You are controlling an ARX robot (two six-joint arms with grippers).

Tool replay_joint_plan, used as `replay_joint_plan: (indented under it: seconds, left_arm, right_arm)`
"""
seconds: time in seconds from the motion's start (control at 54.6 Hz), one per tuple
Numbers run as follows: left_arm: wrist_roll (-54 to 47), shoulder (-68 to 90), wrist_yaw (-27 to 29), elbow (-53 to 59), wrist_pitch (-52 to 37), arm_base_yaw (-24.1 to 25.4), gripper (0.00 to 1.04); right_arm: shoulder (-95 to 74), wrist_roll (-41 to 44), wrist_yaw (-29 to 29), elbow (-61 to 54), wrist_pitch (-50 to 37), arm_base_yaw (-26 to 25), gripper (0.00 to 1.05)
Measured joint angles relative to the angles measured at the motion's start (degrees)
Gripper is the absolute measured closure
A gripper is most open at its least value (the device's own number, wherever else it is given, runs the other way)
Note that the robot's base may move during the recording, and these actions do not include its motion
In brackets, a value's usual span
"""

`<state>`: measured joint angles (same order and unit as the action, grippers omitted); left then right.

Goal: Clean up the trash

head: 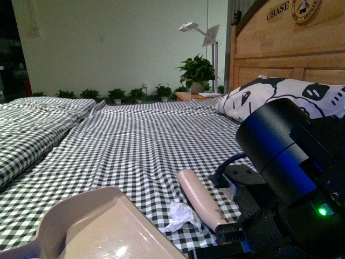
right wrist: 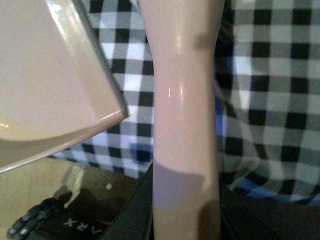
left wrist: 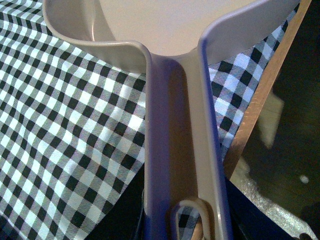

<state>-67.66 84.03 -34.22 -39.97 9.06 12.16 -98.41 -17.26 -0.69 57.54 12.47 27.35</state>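
The trash (head: 181, 215), a small crumpled white wad, lies on the black-and-white checked bedsheet (head: 135, 145). It sits between the beige dustpan (head: 102, 226) and the pink brush (head: 198, 198), close against the brush. My right gripper (head: 230, 231) is shut on the brush; in the right wrist view the brush (right wrist: 184, 100) runs straight out from the gripper (right wrist: 185, 220). My left gripper (left wrist: 182, 222) is shut on the dustpan's handle (left wrist: 175, 130), and its pan lies low over the sheet. Neither wrist view shows the trash.
A patterned pillow (head: 280, 97) rests against the wooden headboard (head: 291, 51) at the right. A nightstand with a potted plant (head: 197, 73) and a white lamp (head: 202, 32) stands behind. The bed's wooden side rail (left wrist: 260, 100) runs beside the dustpan. My black right arm (head: 291, 162) fills the lower right.
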Motion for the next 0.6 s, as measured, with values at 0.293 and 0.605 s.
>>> replay_joint_plan:
  seconds: [0.293,0.605]
  left_arm:
    - [0.0,0.0,0.0,0.0,0.0,0.0,0.78]
    - [0.0,0.0,0.0,0.0,0.0,0.0,0.78]
  right_arm:
    - [6.1,-3.4,-4.5,-2.2,1.4,3.5,0.85]
    - [8.8,-3.3,-3.6,-3.3,1.4,1.4,0.85]
